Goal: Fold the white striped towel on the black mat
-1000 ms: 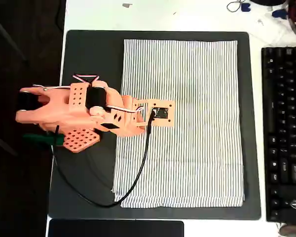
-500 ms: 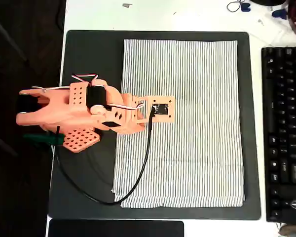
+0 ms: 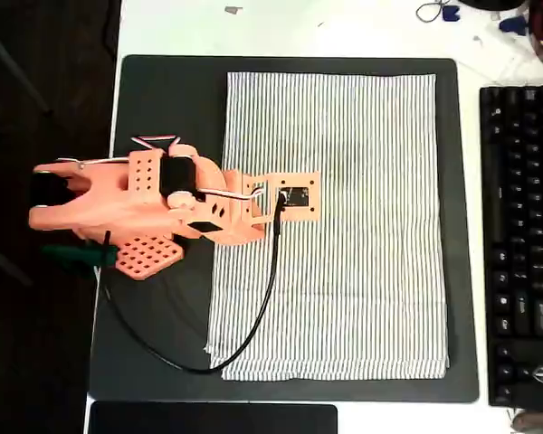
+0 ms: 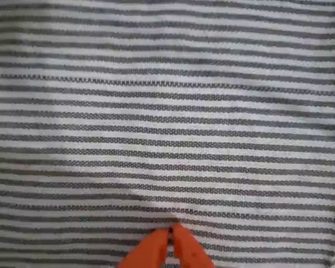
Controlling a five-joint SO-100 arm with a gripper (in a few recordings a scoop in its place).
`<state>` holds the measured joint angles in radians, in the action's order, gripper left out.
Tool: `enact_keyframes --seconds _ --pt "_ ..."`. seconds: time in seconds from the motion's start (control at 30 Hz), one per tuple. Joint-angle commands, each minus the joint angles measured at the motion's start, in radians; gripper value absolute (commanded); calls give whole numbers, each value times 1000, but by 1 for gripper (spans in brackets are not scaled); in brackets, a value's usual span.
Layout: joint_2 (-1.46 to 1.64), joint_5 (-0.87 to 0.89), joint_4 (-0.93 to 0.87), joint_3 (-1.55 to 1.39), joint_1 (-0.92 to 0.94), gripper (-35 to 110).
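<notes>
We see white striped towel [image 3: 330, 226] spread flat, unfolded, on black mat [image 3: 163, 99] — no fold made yet. Gripper [image 4: 171, 230] over towel's left-middle, orange tips pressed together against cloth, pinching nothing we can make out. Whole fold left, we judge.

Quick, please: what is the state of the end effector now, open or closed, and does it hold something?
End effector: closed, fingertips together above the white striped towel; holding nothing that can be seen.
</notes>
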<state>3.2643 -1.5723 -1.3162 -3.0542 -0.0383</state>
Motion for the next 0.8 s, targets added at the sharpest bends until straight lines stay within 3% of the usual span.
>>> enact_keyframes --seconds 0.0,0.77 --pt "-41 20 -2 44 -17 0" --pt "-446 219 147 321 -227 0"
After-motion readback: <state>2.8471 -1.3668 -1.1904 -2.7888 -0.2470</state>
